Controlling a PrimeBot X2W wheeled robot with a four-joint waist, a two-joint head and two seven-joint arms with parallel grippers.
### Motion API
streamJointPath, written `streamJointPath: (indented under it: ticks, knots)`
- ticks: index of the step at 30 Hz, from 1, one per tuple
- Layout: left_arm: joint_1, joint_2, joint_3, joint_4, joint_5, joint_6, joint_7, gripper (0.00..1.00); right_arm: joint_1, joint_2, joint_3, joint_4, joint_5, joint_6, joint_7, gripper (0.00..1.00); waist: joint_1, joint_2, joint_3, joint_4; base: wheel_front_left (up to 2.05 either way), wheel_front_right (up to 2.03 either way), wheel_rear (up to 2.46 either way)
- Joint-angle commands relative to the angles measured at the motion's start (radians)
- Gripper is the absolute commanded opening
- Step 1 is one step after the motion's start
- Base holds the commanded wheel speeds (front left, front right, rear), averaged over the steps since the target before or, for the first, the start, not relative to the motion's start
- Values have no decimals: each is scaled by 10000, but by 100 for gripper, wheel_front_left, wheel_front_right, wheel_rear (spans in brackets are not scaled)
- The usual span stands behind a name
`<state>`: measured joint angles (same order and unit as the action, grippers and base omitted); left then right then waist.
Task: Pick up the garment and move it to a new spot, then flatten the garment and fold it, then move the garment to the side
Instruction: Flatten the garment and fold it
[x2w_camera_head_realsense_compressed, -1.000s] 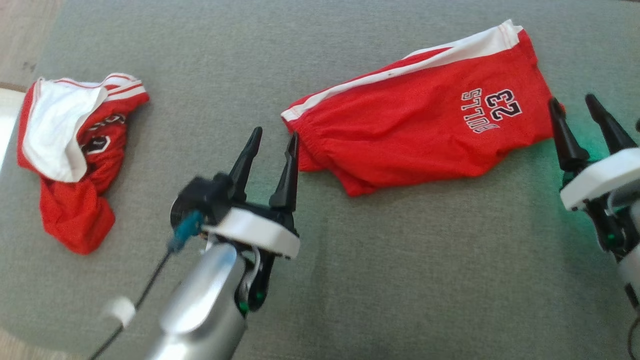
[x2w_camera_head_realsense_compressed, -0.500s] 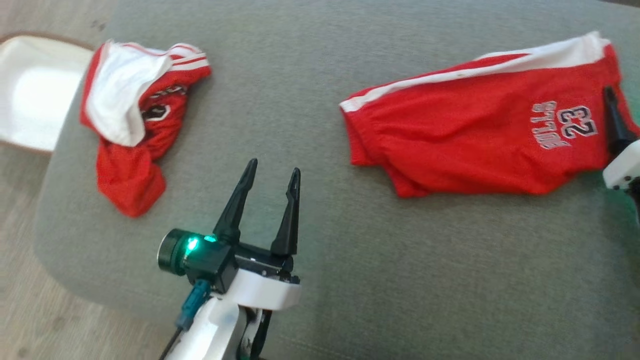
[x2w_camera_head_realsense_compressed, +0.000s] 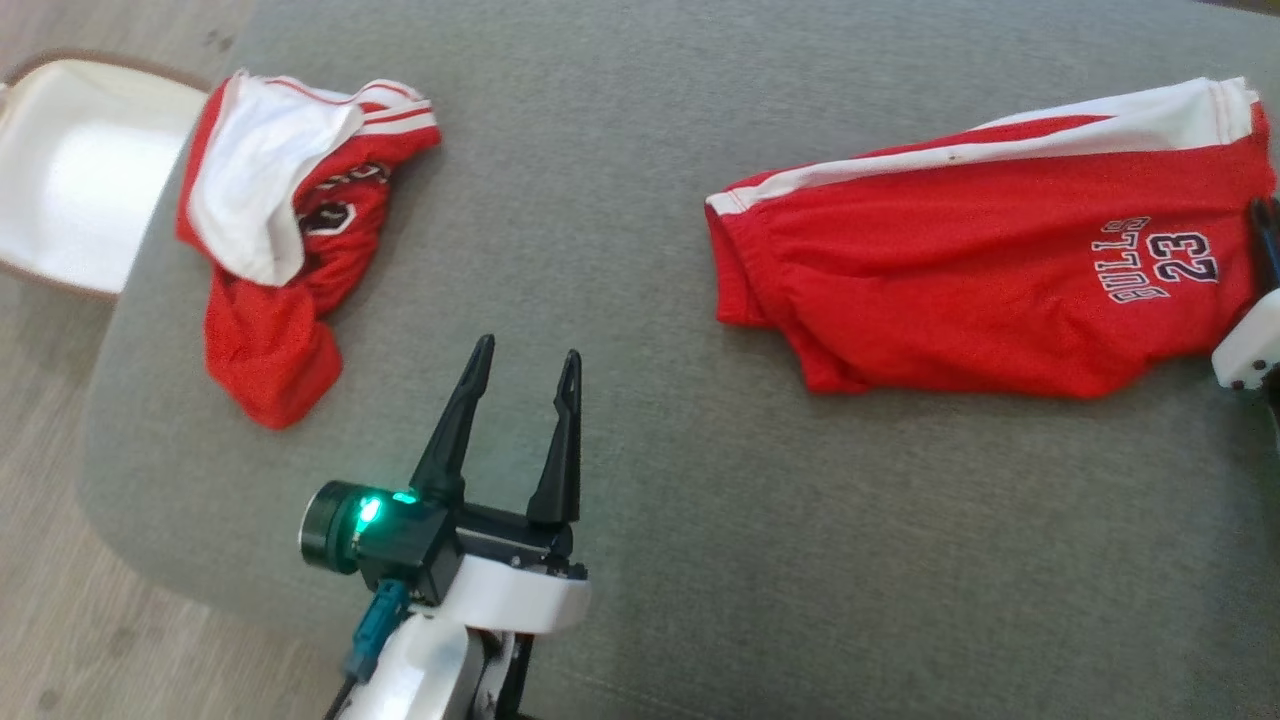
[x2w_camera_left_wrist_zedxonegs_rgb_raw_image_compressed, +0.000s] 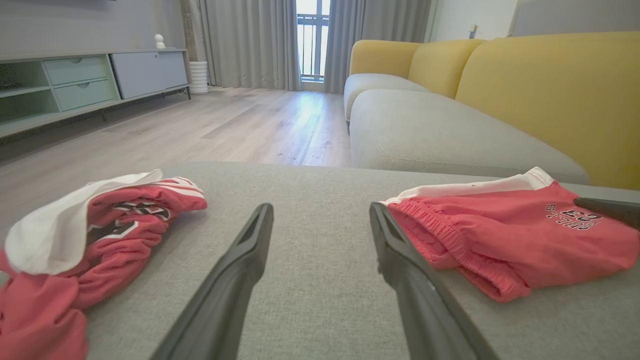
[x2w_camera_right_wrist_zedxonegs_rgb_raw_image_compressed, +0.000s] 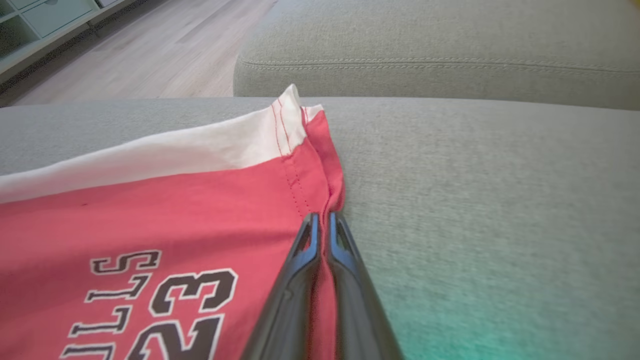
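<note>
red and white, a crumpled jersey (x2w_camera_head_realsense_compressed: 270, 250) lies at the left end of the grey cushion (x2w_camera_head_realsense_compressed: 650, 560). the left gripper (x2w_camera_head_realsense_compressed: 525, 360) has its fingers spread. right of it the red shorts (x2w_camera_head_realsense_compressed: 960, 280) lie flat (white side stripe, "bulls 23" print), hem pinched by the right gripper (x2w_camera_right_wrist_zedxonegs_rgb_raw_image_compressed: 323, 217).

The room is lit by soft daylight. It is let in through the window (x2w_camera_left_wrist_zedxonegs_rgb_raw_image_compressed: 313, 40) at the far end, and a pale shine is laid on the wooden floor (x2w_camera_left_wrist_zedxonegs_rgb_raw_image_compressed: 295, 112). Only faint shadows are cast under the red shorts (x2w_camera_head_realsense_compressed: 980, 290) on the grey cushion (x2w_camera_head_realsense_compressed: 700, 560). A small green lamp (x2w_camera_head_realsense_compressed: 367, 510) is seen glowing below the left gripper (x2w_camera_head_realsense_compressed: 530, 348) (a green tint is also thrown on the cushion in the right wrist view). The head view is sharp. In the wrist views, colours are washed out and things are stretched near the edges.
</note>
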<state>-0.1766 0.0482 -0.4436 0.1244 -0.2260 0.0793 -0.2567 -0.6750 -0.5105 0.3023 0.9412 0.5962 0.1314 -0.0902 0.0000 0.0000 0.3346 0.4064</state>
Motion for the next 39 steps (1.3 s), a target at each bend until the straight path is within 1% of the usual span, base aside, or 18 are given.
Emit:
streamJointPath:
  ticks: [1, 5, 8, 11, 14, 19, 23, 27, 32, 39]
  knots:
    - [-39, 22, 473, -297, 150, 14, -51, 100, -131, -103, 162, -192, 48, -7, -220, 0, 0, 0, -100, -275, 0, 0, 0]
    - [31, 21, 594, -224, 288, -59, -51, 100, -209, 4, 317, -279, 152, -7, -485, 0, 0, 0, -368, -979, 0, 0, 0]
    - [81, 21, 688, -156, 373, -148, -51, 100, -204, -58, 407, -327, 219, -7, -584, 0, 0, 0, -548, -1585, 0, 0, 0]
    - [65, 21, 730, -111, 448, -225, -51, 100, -136, -290, 442, -365, 300, -7, -613, 0, 0, 0, -651, -2116, 0, 0, 0]
    - [13, 21, 757, -65, 505, -284, -51, 100, -72, -659, 411, -357, 366, -7, -648, 0, 0, 0, -676, -2536, 0, 0, 0]
    - [-109, 21, 744, -9, 606, -435, -51, 100, -94, -1126, 393, -311, 395, -7, -650, 0, 0, 0, -615, -2968, 0, 0, 0]
    - [-139, 21, 685, -69, 595, -460, -51, 100, -266, -1217, 341, -337, 453, -7, -748, 0, 0, 0, -615, -3085, 0, 0, 0]
    - [-71, 21, 599, -33, 564, -462, -51, 100, -440, -1140, 446, -424, 362, -7, -840, 0, 0, 0, -758, -3086, 0, 0, 0]
    - [160, 20, 471, 118, 431, -454, -51, 100, -645, -881, 879, -781, 136, -7, -891, 0, 0, 0, -1217, -2927, 0, 0, 0]
    - [554, 20, 341, 189, 259, -346, -51, 100, -684, -404, 1594, -1702, 3, -7, -684, 0, 0, 0, -1913, -2526, 0, 0, 0]
